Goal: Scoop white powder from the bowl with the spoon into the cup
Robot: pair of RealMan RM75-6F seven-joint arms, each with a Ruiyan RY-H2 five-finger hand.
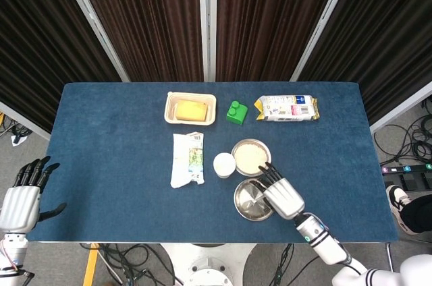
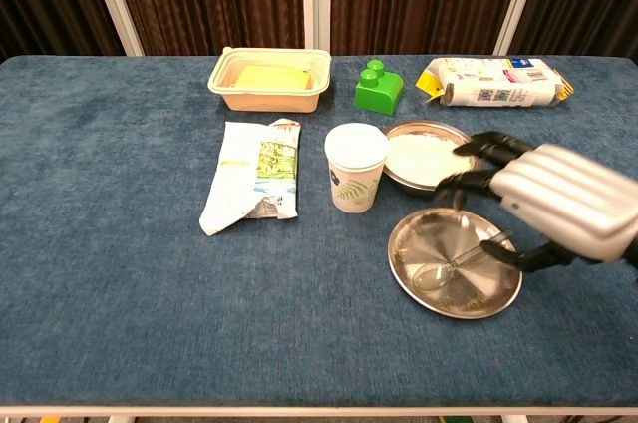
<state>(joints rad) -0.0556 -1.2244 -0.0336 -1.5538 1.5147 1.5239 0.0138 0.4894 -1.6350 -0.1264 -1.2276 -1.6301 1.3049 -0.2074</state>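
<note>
A white paper cup (image 2: 356, 166) stands mid-table, with the metal bowl of white powder (image 2: 427, 156) just to its right. In front of them lies a round metal plate (image 2: 439, 238), and the spoon (image 2: 444, 268) rests in it, scoop end at the front left and handle pointing up toward my right hand (image 2: 558, 202). That hand hovers over the plate's right edge with its fingers spread toward the bowl; the handle's end lies beside the thumb, not gripped. From the head view, my right hand (image 1: 282, 195) covers part of the plate. My left hand (image 1: 20, 202) hangs open off the table's front left corner.
At the back stand a beige tray with a yellow block (image 2: 269, 77), a green toy block (image 2: 378, 87) and a white snack packet (image 2: 495, 81). A white and green bag (image 2: 254, 184) lies left of the cup.
</note>
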